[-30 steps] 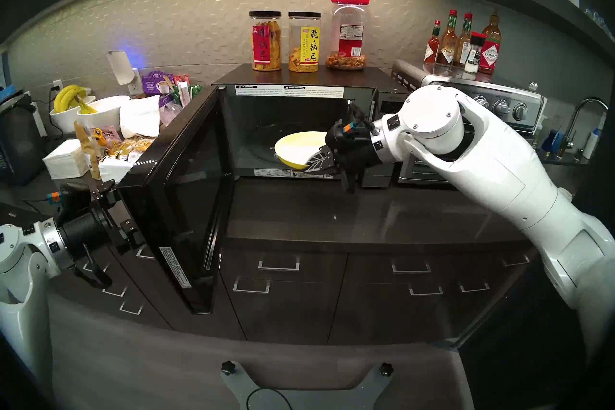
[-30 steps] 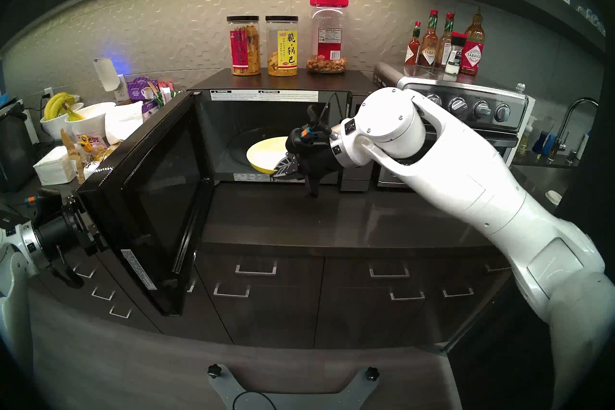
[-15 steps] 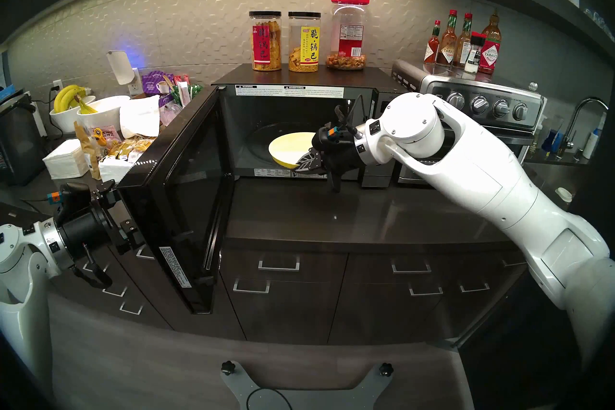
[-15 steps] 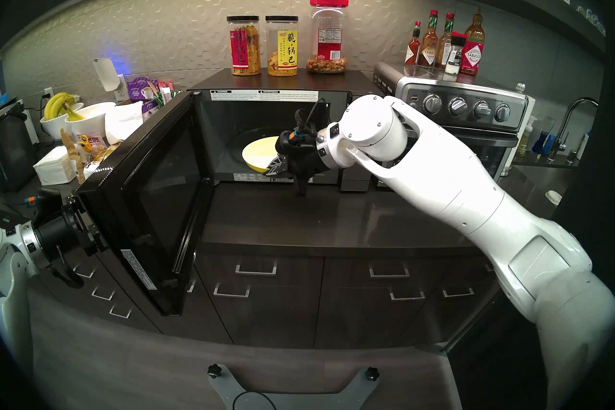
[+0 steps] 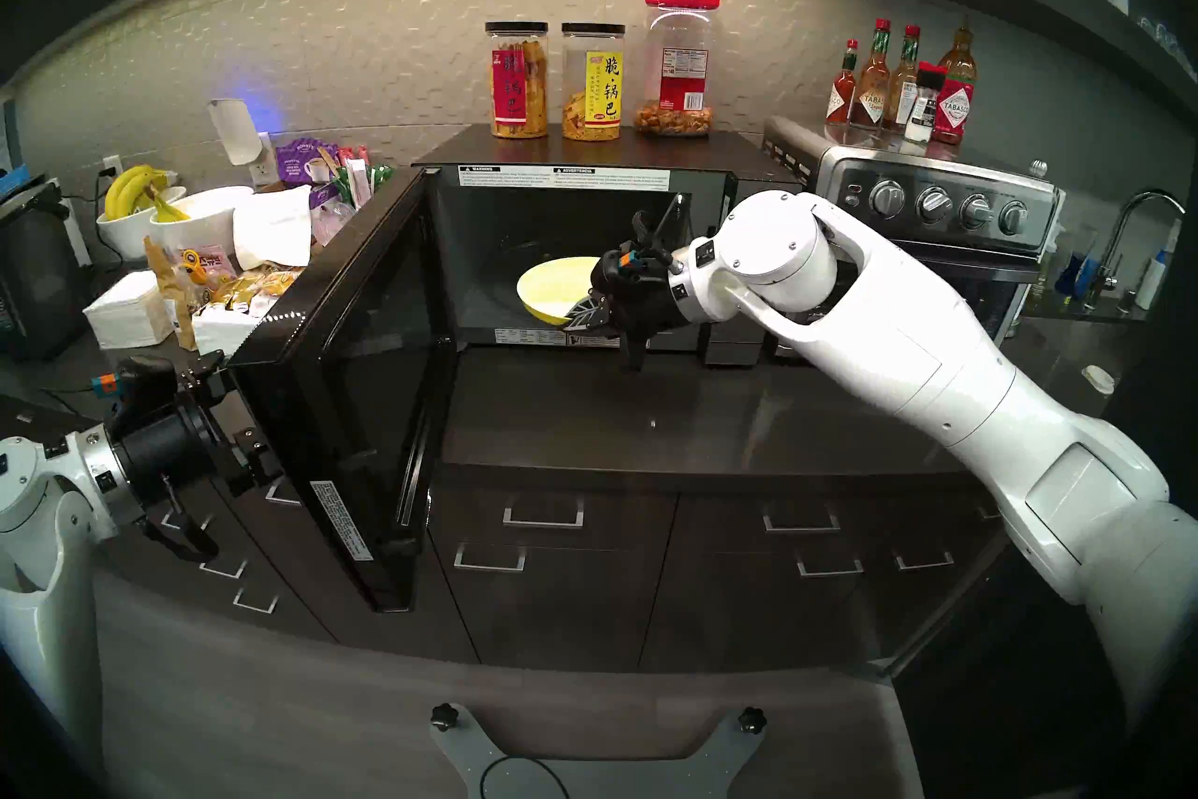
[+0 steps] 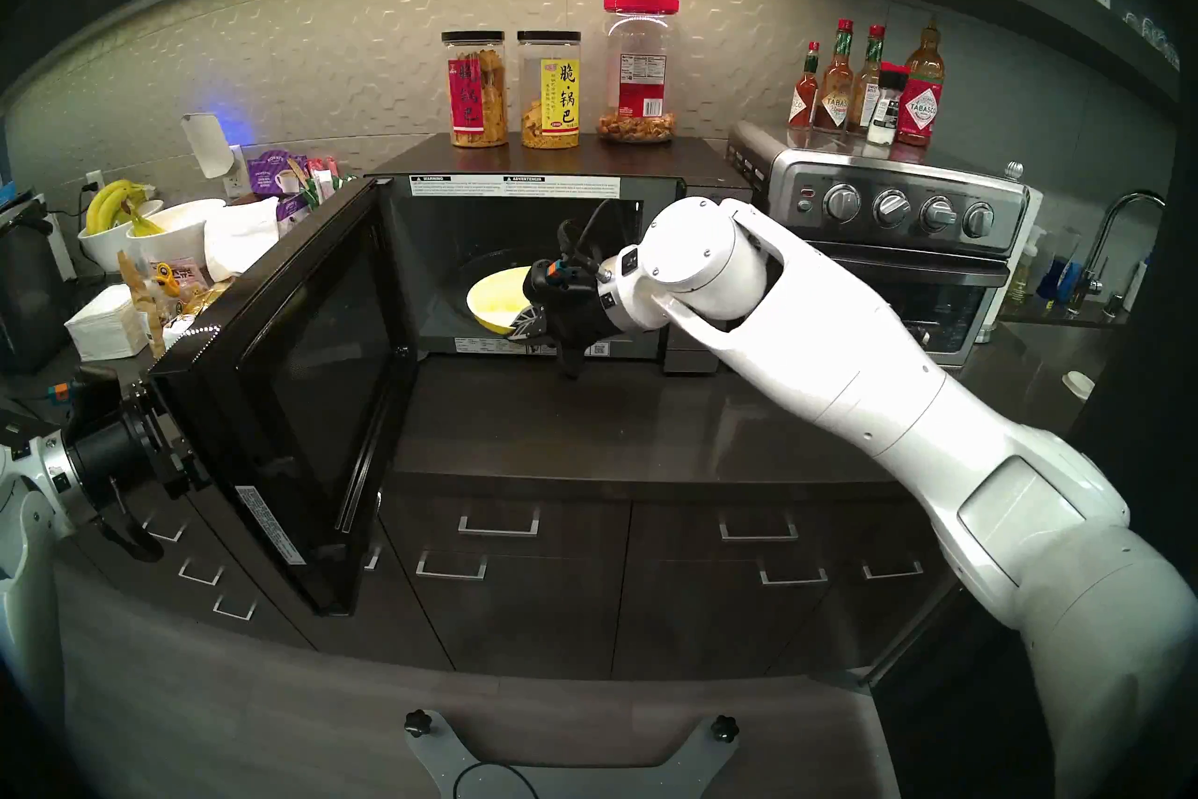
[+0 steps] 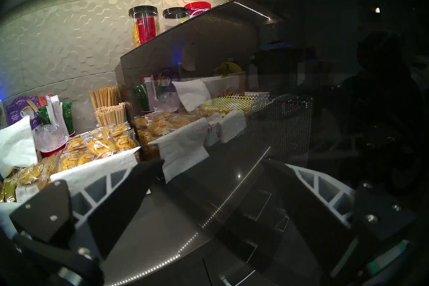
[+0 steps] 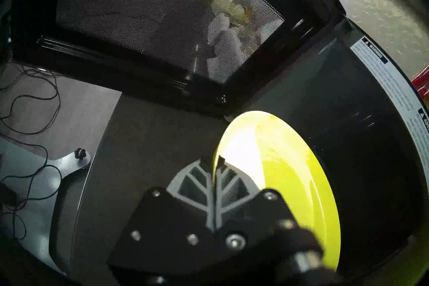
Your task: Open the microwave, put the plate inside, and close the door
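The microwave stands open, and its black glass door is swung out to the left. My right gripper is shut on the near rim of the yellow plate. The plate is tilted and sits partly inside the cavity, above the turntable. My left gripper is open beside the door's outer face, holding nothing.
Three snack jars stand on top of the microwave. To its right is a steel toaster oven with sauce bottles on it. Banana bowls, snack packets and napkins crowd the left counter. A faucet is at far right.
My right arm has moved left and deeper, carrying the plate further into the microwave cavity. The door and my left arm have not moved.
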